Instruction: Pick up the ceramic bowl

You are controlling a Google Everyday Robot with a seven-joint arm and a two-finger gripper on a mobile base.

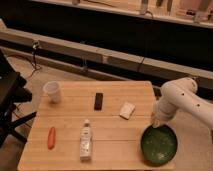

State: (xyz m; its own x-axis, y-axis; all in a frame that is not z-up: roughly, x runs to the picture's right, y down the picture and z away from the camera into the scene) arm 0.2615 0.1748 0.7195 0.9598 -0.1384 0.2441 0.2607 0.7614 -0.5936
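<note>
The ceramic bowl [160,145] is wide, shallow and glossy dark green with faint pale marks inside. It is held in the air over the near right corner of the wooden table [70,120]. My gripper [156,123] hangs from the white arm [179,98] that comes in from the right. It is right at the bowl's far left rim, and the contact point is hidden.
A small white cup [53,92] stands at the table's far left. A black remote-like bar [98,101] and a white block [127,110] lie mid-table. A clear bottle [86,140] and an orange carrot [51,138] lie near the front. A dark chair [9,100] stands at left.
</note>
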